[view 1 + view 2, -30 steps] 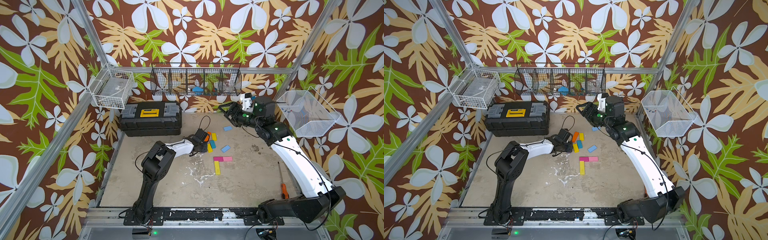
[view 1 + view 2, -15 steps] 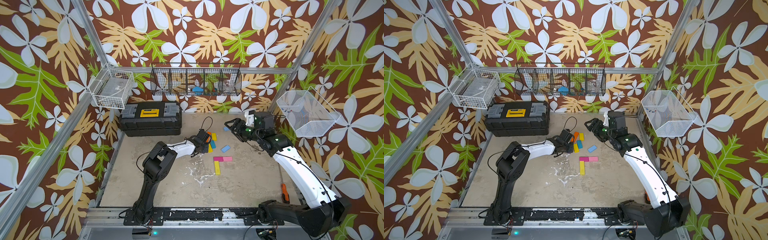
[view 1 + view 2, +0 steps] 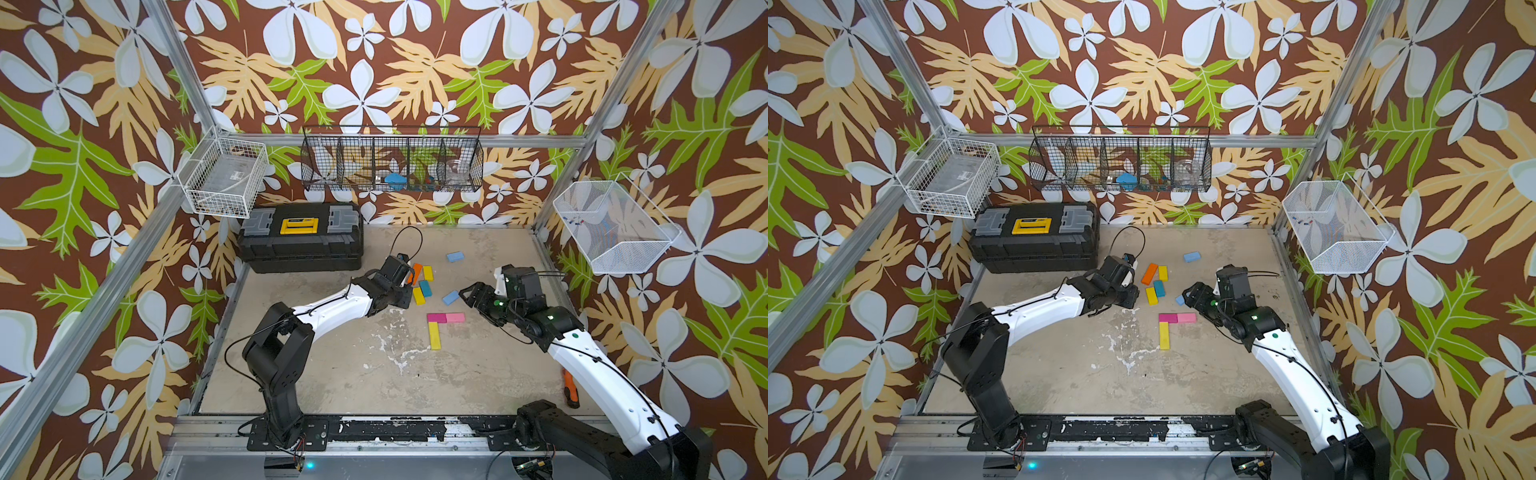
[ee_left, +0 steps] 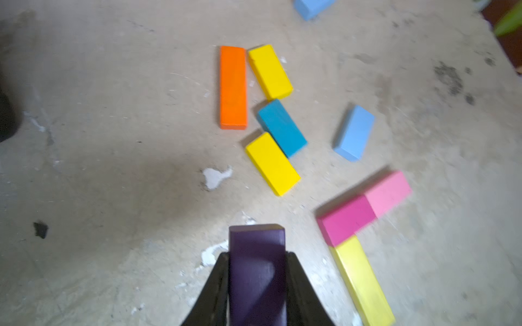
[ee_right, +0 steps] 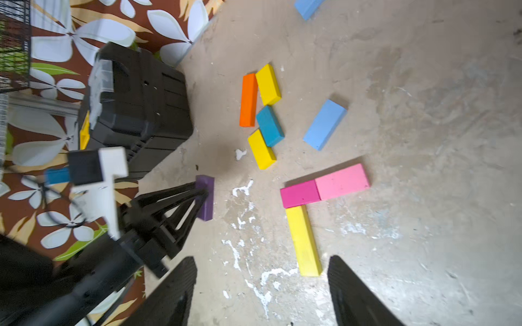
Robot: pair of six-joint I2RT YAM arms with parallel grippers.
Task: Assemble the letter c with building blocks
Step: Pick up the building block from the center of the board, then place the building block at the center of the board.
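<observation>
Above the scuffed tabletop (image 4: 113,98), left jaws pinch a matte, rectangular purple block (image 4: 256,271); right jaws stand spread.

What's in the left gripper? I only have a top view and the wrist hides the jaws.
Observer: The left wrist view shows the left gripper shut on a purple block.
Operator: How is it seated?
Observer: It sits between the two fingers, with its far end sticking out past the fingertips.
Operator: Is the right gripper carrying anything?
Observer: No. In the right wrist view the right gripper is open, with nothing between its fingers.
</observation>
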